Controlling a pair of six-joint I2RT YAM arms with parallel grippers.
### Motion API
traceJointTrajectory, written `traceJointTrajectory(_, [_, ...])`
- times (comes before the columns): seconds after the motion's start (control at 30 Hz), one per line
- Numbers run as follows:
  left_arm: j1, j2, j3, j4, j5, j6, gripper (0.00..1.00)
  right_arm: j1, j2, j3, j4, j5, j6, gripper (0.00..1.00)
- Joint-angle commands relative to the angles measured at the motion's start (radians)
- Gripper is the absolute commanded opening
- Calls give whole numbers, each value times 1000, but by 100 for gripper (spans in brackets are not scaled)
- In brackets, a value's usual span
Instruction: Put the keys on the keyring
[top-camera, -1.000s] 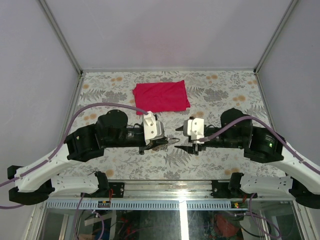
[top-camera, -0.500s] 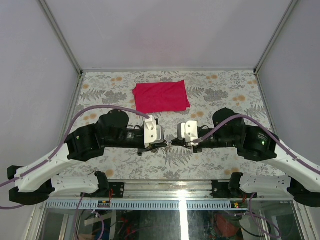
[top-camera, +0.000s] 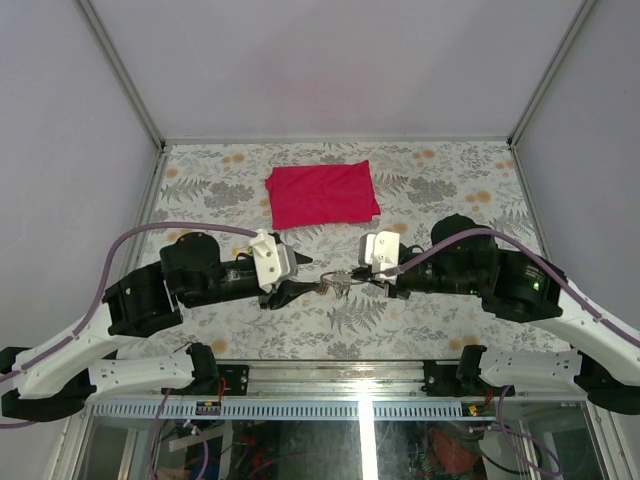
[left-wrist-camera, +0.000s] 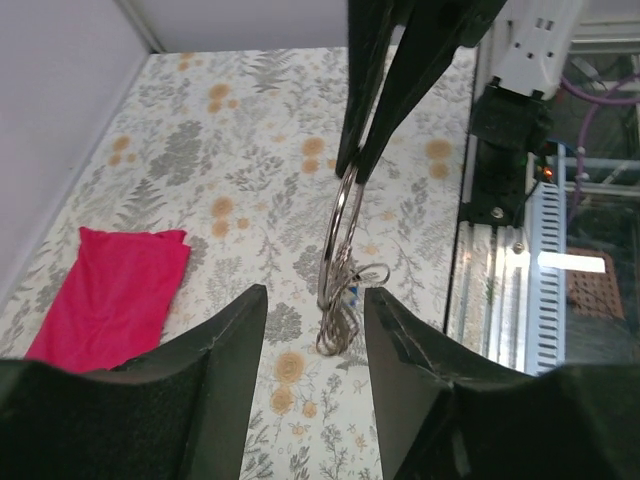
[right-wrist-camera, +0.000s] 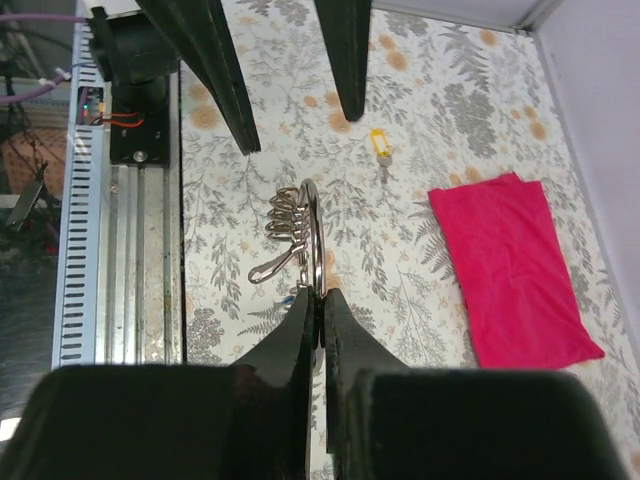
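1. We see the right gripper (right-wrist-camera: 320, 300) clenched on the keyring (right-wrist-camera: 313, 235). In its wrist view the two black fingers (right-wrist-camera: 290, 340) press together on the near arc of the ring, with no gap between them.
2. The keyring is a thin silver loop, upright and almost edge-on to both wrist cameras. It sits between the two arms, over the near middle of the flower-patterned tabletop (top-camera: 450, 180). Its lower edge is well clear of the surface.
3. The left gripper (top-camera: 305, 288) faces the right one tip to tip and is released. Its fingers stand well apart, and the ring sits ahead of their tips, in line with the gap. Neither finger touches the ring.
4. A small bunch of keys (right-wrist-camera: 283, 222) hangs on the ring, on the side toward the arms' bases. It looks like a tangle of silver metal with a fleck of blue low down. The pieces are too small for us to count or tell apart.
5. One tan-headed key (right-wrist-camera: 377, 143) lies flat on the tabletop, off the ring. It sits beside the wrist of the left gripper, on the side toward the cloth.
6. Farther out, a red cloth (top-camera: 322, 194) lies spread flat toward the far side of the tabletop, well apart from both grippers and the ring.
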Motion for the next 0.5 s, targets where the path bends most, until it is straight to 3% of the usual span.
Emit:
traceJointTrajectory(0.0, [2,-55,-66,140,-153,-35,46,2,-33,98,-28,96,50,0])
traceJointTrajectory(0.17, [2,-66,-114,183,-215,-21,46,2,-43,118,-55,95,70,0])
traceJointTrajectory(0.47, [2,-113,-174,287,-140,-48,47,2,-169,12,110,70,-26,0])
